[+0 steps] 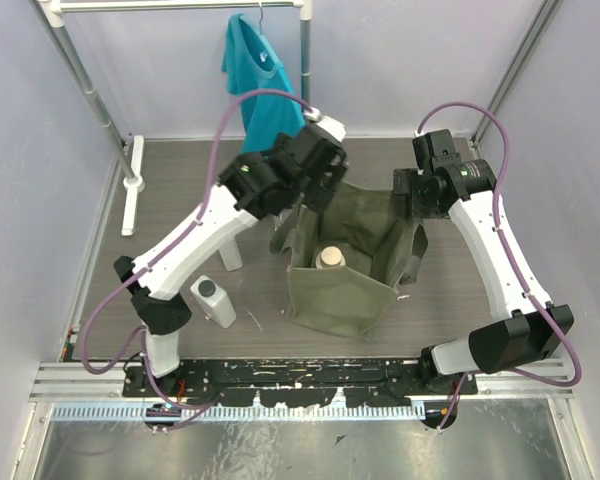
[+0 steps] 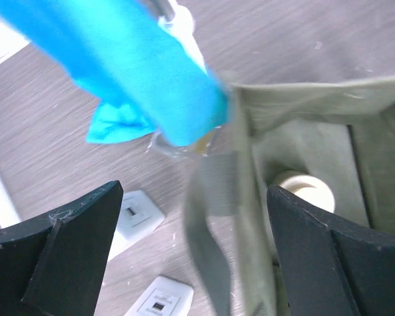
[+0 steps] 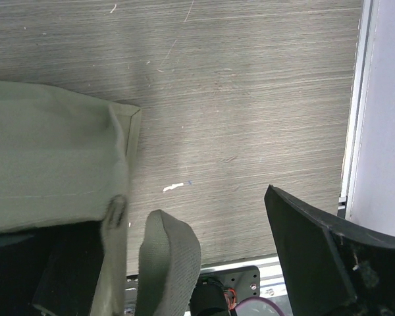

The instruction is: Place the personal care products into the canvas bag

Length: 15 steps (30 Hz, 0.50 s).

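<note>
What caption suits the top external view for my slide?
Left arm and right arm flank the canvas bag, which holds a beige-capped bottle; a white bottle stands outside on the table.

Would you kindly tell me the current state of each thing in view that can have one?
Boxy olive-green canvas bag: upright, mouth open.
White bottle with beige round cap: standing inside the bag.
White rectangular bottle with grey cap: standing on the table, outside the bag.
Second white rectangular bottle: on the table, outside the bag.
Teal T-shirt: hanging.
Left gripper: open, empty.
Right gripper: open, empty.
</note>
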Each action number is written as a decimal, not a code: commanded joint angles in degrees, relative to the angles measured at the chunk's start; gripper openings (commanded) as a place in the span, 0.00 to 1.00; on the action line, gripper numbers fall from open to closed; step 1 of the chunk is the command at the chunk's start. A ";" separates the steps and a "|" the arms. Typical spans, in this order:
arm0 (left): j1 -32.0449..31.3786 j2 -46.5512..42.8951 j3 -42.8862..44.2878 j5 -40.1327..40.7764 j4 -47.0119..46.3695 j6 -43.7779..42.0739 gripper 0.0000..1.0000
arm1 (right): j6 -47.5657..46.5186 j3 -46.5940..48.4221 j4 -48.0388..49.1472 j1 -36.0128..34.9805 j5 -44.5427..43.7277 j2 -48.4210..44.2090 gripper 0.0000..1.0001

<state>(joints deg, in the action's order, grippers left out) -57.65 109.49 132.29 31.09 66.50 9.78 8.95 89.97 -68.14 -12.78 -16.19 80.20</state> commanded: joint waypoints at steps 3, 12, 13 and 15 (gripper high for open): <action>13.81 -8.98 -1.43 -2.94 12.97 12.65 0.98 | -0.37 0.21 0.76 0.07 -1.76 0.04 1.00; 26.08 -17.28 -26.25 -10.02 10.07 19.47 0.98 | -0.67 -0.39 0.36 0.09 -2.25 0.80 1.00; 26.46 -17.56 -27.77 -10.97 9.24 19.88 0.98 | -0.66 -0.41 0.37 0.05 -2.03 0.94 1.00; 26.93 -17.53 -30.16 -12.53 7.78 20.48 0.98 | -0.57 -0.23 0.28 0.10 -1.80 1.25 1.00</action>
<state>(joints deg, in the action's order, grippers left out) -31.46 93.03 106.21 23.64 77.12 26.85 8.91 89.65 -68.38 -12.78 -17.08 81.12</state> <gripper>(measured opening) 0.978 0.999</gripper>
